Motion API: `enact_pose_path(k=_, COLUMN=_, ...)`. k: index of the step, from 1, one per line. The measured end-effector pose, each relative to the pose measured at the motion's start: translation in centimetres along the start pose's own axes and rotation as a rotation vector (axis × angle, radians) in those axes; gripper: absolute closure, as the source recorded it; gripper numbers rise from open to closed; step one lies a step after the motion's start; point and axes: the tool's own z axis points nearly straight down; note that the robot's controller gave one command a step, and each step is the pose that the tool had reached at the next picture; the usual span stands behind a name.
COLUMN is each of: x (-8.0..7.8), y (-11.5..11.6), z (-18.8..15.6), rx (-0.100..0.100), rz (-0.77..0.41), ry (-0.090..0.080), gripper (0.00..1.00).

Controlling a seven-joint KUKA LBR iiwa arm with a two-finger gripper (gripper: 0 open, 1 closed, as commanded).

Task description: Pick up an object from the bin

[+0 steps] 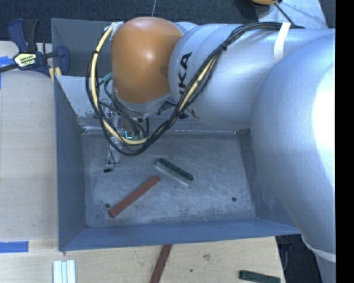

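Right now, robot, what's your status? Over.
End effector over back-left corner of bin. Loose nearer front: brown stick, green bar, both untouched. Nothing blocks them.

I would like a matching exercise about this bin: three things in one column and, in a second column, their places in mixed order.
Things:
1. reddish-brown stick
2. dark green bar
3. orange cover

Places:
A. on the arm, over the back left of the bin
B. about the middle of the bin floor
C. front left part of the floor, lying slanted

Pairs: 1-C, 2-B, 3-A.
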Motion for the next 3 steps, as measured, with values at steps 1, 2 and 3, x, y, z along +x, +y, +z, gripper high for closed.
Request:
enact_pose_path(k=1, x=-0.2, y=-0.1, z=-0.5, rx=-0.002, rz=0.004, ry=-0.008, gripper=0.0)
enact_pose_path(k=2, x=1.9, y=-2.9, z=4.3, rx=-0.003, rz=-0.235, ry=-0.015, gripper=0.0)
enact_pose_path(k=3, x=4.2, y=-6.6, z=6.8, rx=0.002, rz=-0.418, ry=-0.003, gripper=0.0)
